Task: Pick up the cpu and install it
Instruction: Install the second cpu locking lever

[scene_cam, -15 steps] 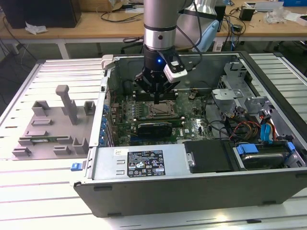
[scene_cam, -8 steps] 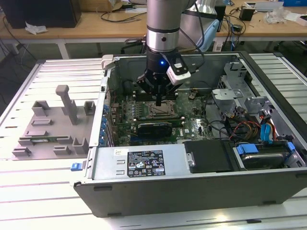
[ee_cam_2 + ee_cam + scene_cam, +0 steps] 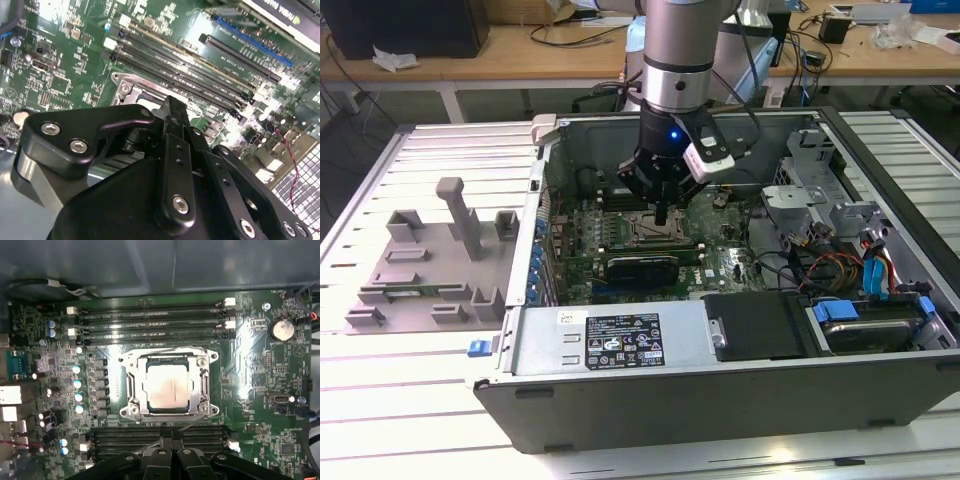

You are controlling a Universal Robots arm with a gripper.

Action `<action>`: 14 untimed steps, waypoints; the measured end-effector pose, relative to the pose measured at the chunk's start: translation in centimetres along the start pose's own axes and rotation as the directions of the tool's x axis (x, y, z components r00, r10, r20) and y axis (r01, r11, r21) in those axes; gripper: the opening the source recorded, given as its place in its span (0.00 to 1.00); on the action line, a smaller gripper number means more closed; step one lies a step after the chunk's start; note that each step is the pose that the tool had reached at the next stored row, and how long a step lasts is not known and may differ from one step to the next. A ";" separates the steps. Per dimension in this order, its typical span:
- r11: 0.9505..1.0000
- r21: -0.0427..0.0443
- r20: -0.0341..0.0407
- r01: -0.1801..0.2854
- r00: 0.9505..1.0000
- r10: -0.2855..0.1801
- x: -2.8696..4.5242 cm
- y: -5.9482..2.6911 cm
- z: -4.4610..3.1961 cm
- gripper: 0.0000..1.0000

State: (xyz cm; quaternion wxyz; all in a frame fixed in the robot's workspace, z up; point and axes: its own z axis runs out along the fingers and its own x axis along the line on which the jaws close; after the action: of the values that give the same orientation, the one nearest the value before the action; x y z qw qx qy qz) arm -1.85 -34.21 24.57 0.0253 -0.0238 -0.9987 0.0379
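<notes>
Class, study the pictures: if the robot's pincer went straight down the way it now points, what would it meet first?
Probably the green motherboard, at or just beside the metal socket frame holding the square silver cpu. The black pincer hangs above that spot; exact depth is unclear.

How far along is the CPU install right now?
Done, by the look of it: the cpu lies flat inside the socket frame on the motherboard. In hand: nothing visible; the gripper hangs just beside the socket, fingers together. Left: whether the chip is fully seated cannot be judged.
</notes>
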 end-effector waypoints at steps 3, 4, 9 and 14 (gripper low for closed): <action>1.000 0.000 0.000 0.000 1.000 0.000 -0.02 -0.32 0.03 0.11; 1.000 0.000 0.000 0.000 1.000 0.000 -0.02 -0.38 0.04 0.11; 1.000 -0.001 0.019 0.002 1.000 -0.002 0.25 -0.41 0.37 0.11; 1.000 -0.002 0.070 0.017 0.997 -0.017 1.78 -0.38 1.69 0.11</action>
State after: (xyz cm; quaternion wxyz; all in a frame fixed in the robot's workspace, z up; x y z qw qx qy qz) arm -3.73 -34.62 23.00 -0.0092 -0.0139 -0.9992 0.0372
